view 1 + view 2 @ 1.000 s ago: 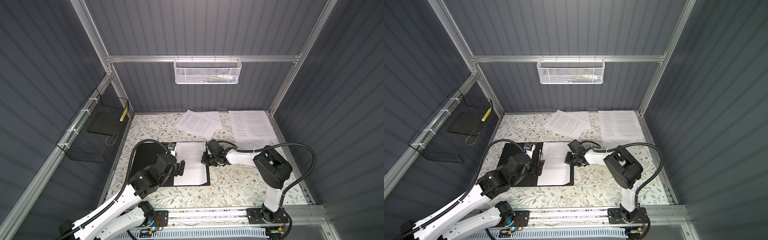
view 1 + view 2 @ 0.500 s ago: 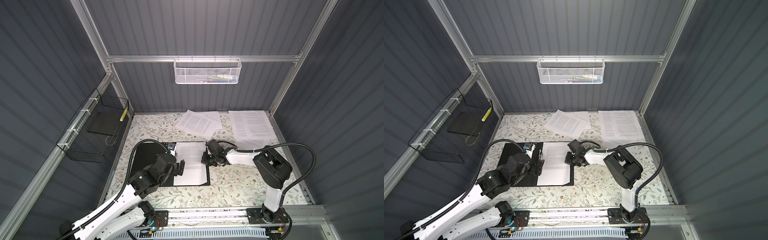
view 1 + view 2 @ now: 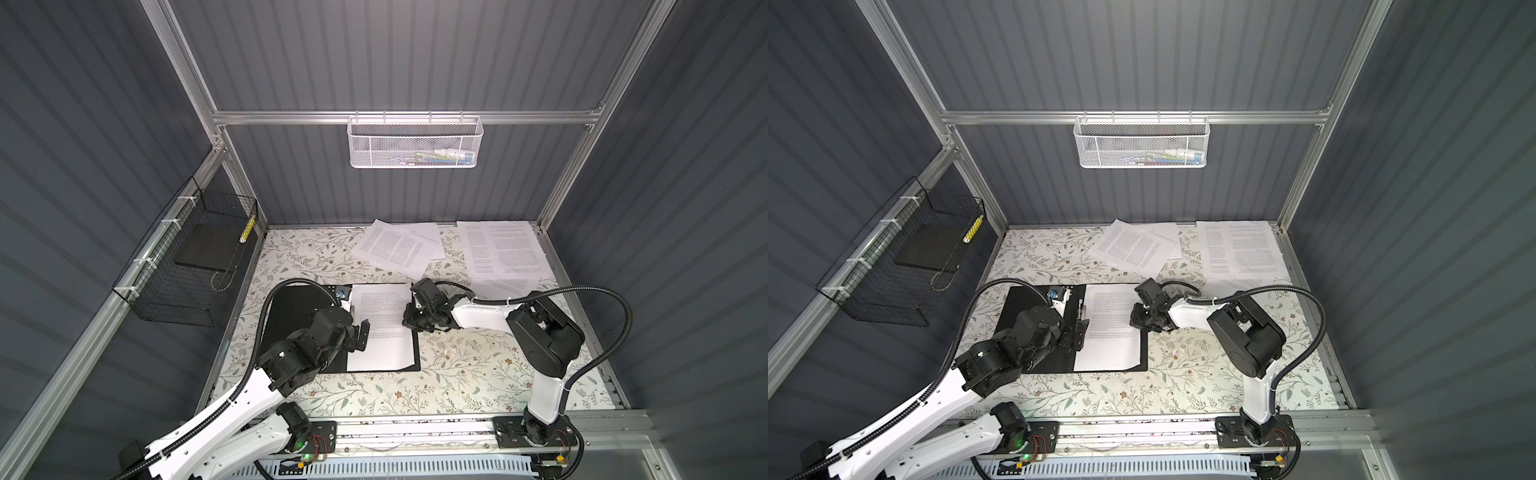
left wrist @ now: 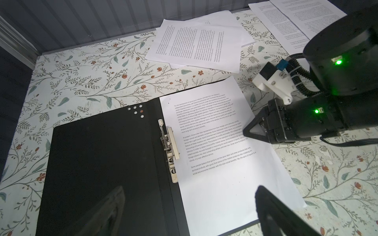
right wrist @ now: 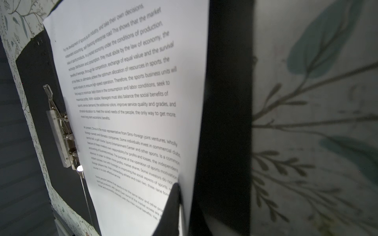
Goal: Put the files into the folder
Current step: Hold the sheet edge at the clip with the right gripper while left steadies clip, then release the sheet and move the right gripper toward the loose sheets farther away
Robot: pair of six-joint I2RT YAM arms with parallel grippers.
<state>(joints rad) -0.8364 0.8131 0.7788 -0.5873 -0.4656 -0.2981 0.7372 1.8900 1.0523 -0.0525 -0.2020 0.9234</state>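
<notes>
The right gripper [image 4: 245,133] is closed on the nearest edge of a printed sheet [image 4: 221,183], which is laid on the open folder [image 4: 102,163] just beside the metal clip [image 4: 169,147]. Across the sheet from it, the left gripper [image 3: 359,336] is held wide open and empty over the folder. Other loose files [image 3: 399,249] are spread on the floral table [image 3: 457,374] beyond both grippers, by the back wall

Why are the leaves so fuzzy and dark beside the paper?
In the right wrist view the leafy floral table cover is shadowed and out of focus, while the white printed paper sheet is bright; in the left wrist view that sheet looks sharp, and small green lights glare.
</notes>
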